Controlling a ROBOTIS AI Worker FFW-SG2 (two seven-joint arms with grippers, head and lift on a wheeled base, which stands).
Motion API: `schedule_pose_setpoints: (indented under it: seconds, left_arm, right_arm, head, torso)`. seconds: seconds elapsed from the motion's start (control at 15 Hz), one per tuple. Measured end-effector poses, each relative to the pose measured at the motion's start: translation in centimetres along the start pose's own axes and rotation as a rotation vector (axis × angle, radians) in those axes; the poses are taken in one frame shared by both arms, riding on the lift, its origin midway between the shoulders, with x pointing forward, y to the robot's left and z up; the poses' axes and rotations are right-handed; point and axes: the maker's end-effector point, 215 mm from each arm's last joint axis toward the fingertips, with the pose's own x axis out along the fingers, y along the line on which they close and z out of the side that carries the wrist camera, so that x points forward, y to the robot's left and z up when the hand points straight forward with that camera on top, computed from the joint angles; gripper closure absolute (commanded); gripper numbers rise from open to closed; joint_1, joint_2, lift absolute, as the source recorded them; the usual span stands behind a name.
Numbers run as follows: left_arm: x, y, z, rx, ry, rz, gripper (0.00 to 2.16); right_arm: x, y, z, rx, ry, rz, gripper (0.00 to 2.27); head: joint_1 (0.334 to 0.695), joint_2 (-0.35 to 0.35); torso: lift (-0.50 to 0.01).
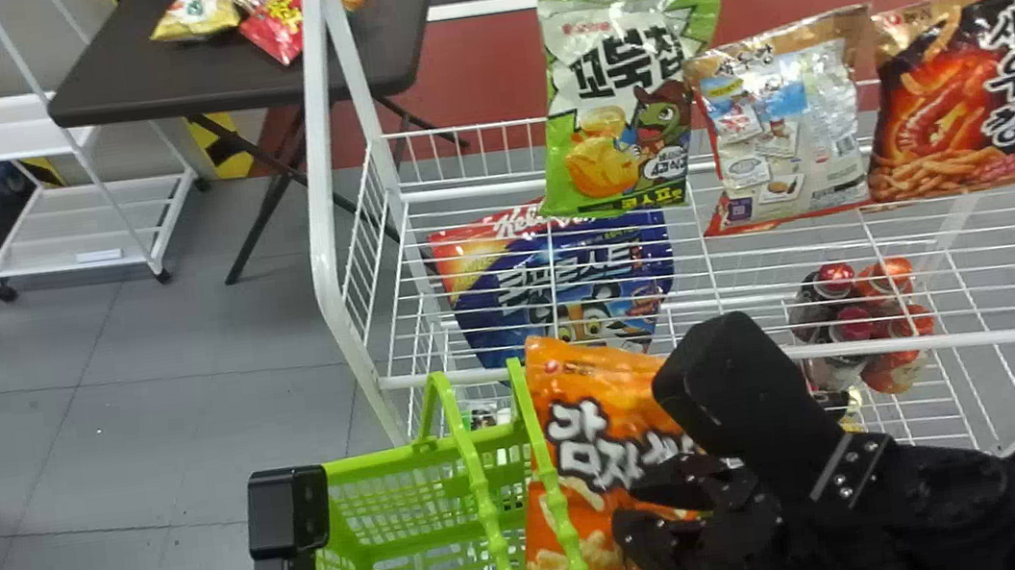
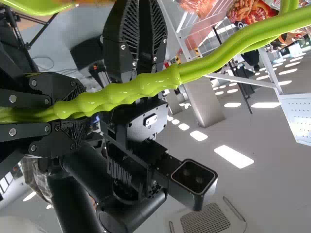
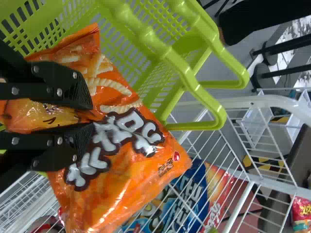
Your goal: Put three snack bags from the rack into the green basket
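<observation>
My left gripper (image 1: 294,553), at the bottom left of the head view, is at the green basket (image 1: 393,454). In the left wrist view the left gripper (image 2: 73,114) is shut on the basket handles (image 2: 160,80). Toward the basket's right side, my right gripper (image 1: 652,514) holds the orange snack bag (image 1: 586,450), partly behind the handles. In the right wrist view the right gripper (image 3: 90,115) pinches the crinkled orange bag (image 3: 136,150) beside the green basket (image 3: 146,41). Whether its lower end is inside the rim, I cannot tell.
The white wire rack (image 1: 720,360) bears a green bag (image 1: 618,116), a brown-and-white bag (image 1: 783,120) and a black-and-red bag (image 1: 968,93). A blue bag (image 1: 556,289) and bottles (image 1: 860,319) sit lower. Further bags lie on a dark table (image 1: 143,78).
</observation>
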Motion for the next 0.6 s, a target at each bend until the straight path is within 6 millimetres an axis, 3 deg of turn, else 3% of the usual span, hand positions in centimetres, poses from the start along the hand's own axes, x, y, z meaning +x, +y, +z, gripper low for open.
schedule_pose_setpoints:
  seconds: [0.2,0.33,0.47,0.6]
  left_arm:
    - [0.1,0.0,0.0,0.001,0.002,-0.003,2.15]
    - [0.2,-0.1,0.0,0.001,0.003,-0.004,2.15]
    - [0.2,-0.1,0.0,0.001,0.003,-0.005,2.15]
    - [0.1,-0.1,-0.1,-0.001,0.003,-0.005,2.15]
  right_arm:
    - [-0.3,0.0,-0.1,0.034,-0.003,0.029,0.06]
    - [-0.5,-1.1,-0.1,0.059,-0.008,0.016,0.06]
    - [-0.2,-4.7,-0.4,0.107,-0.010,-0.051,0.05]
    - [0.7,-9.4,0.8,0.155,-0.074,-0.125,0.04]
  head:
    - [0.695,0.003]
    - [0.695,-0.010]
    - [0.695,-0.054]
    - [0.695,-0.107]
  torso:
    - [0.000]
    - [0.000]
    - [0.000]
    - [0.000]
